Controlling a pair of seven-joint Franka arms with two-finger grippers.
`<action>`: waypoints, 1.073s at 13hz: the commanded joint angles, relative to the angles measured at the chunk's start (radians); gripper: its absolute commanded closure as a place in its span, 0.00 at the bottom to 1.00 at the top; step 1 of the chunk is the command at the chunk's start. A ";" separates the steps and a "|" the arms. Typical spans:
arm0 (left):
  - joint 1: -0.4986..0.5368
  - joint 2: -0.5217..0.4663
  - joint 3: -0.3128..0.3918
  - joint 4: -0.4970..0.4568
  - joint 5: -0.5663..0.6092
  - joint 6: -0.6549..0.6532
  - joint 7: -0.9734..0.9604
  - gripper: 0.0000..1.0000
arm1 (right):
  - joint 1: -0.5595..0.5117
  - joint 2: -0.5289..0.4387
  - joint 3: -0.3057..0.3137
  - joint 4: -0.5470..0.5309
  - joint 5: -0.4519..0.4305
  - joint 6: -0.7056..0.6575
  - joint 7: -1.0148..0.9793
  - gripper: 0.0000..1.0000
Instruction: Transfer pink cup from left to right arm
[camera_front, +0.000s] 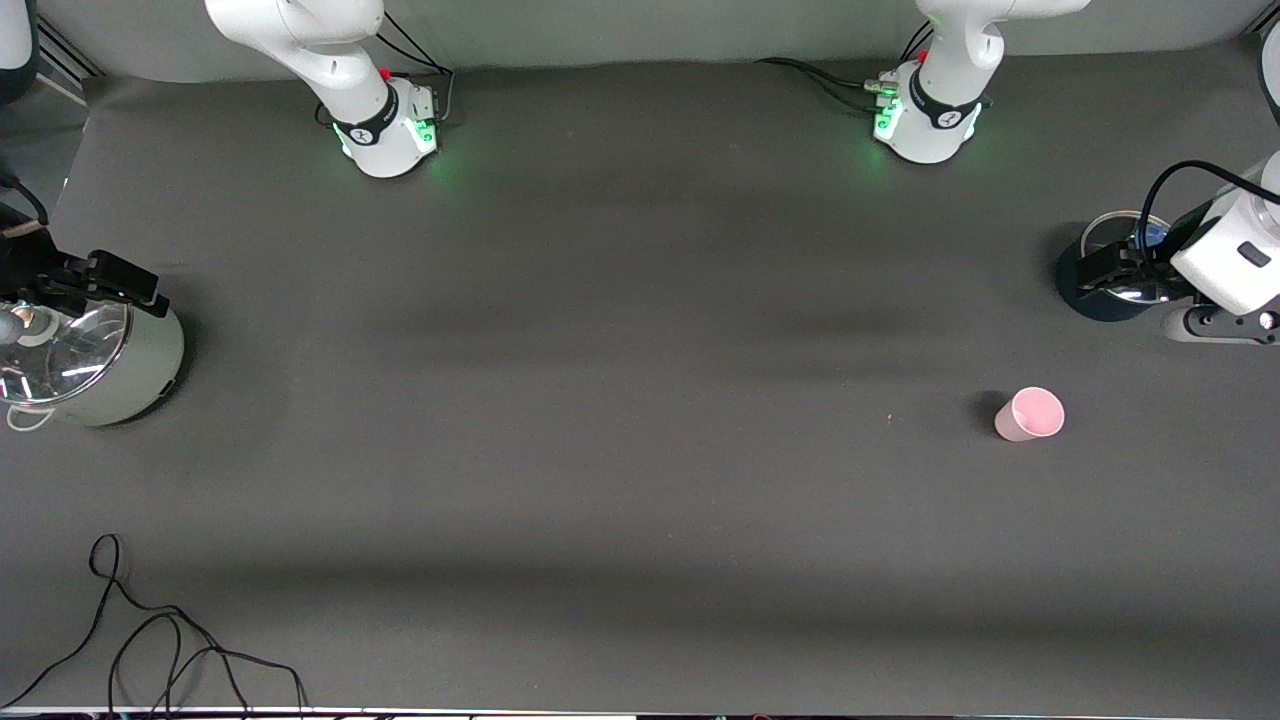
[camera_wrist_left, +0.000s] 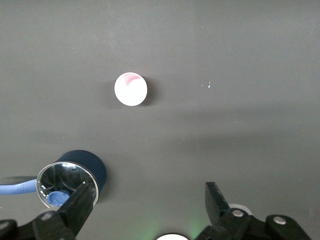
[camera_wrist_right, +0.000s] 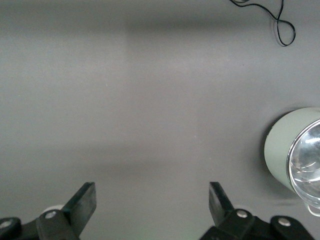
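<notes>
Two arms are parked at opposite ends of the grey surface (camera_front: 640, 300), so the first reach is judged to belong to the left arm. Its left gripper (camera_front: 1100, 272), fingers spread wide and empty, hangs over a dark blue pot (camera_front: 1085, 295). The right gripper (camera_front: 110, 275), equally wide and empty, waits over a pale green pot (camera_front: 120, 375). The pink cup (camera_front: 1030, 414) stands upright at about seven o'clock from the blue pot (well apart). It should be gripped low on its wall, leaving the rim free for the handover.
</notes>
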 joint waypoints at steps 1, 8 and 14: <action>-0.004 -0.003 0.003 0.000 -0.003 0.002 0.008 0.00 | 0.005 -0.012 -0.002 0.012 -0.011 -0.017 -0.005 0.00; -0.003 -0.003 0.003 0.000 -0.003 0.001 0.008 0.00 | 0.005 -0.059 -0.031 0.001 -0.003 -0.101 0.006 0.00; 0.005 -0.001 0.003 0.000 -0.003 0.003 0.008 0.00 | 0.006 -0.069 -0.032 0.012 -0.003 -0.124 -0.002 0.00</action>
